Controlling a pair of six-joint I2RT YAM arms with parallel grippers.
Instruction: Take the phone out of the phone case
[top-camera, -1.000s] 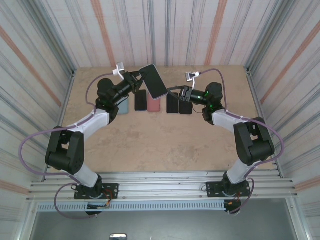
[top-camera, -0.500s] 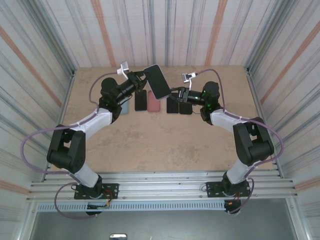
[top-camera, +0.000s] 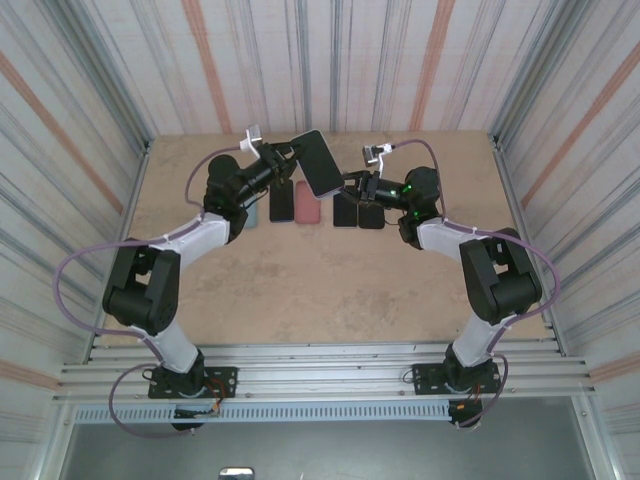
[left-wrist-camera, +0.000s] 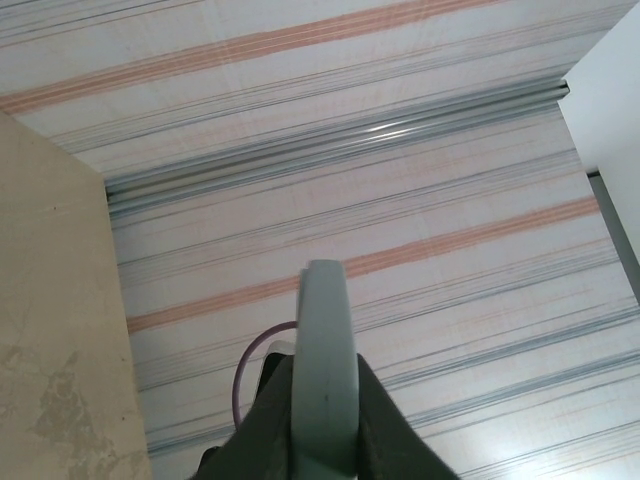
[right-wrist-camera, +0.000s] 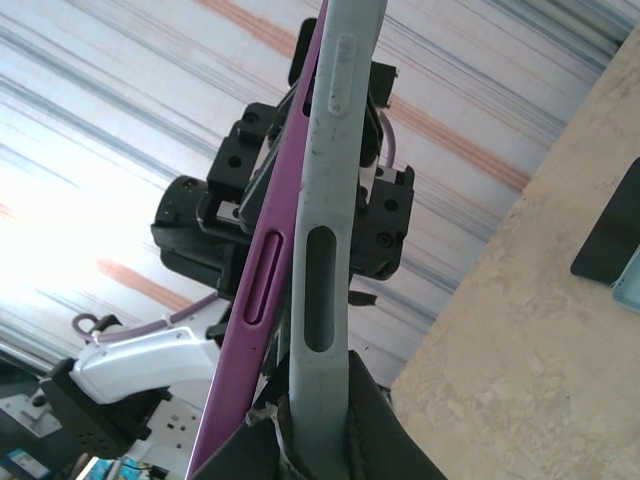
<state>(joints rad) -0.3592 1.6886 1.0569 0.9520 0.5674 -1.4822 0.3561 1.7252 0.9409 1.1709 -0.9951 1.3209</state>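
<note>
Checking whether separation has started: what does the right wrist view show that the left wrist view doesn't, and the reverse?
Right wrist adds: the purple phone angled away from the grey case toward the near end, the left gripper clamping the far end, and a dark phone lying on the table. Left wrist adds: its own dark fingers pinching the case, with a purple cable looped behind. Shared: the case seen edge-on, the striped wall, a strip of table.
</note>
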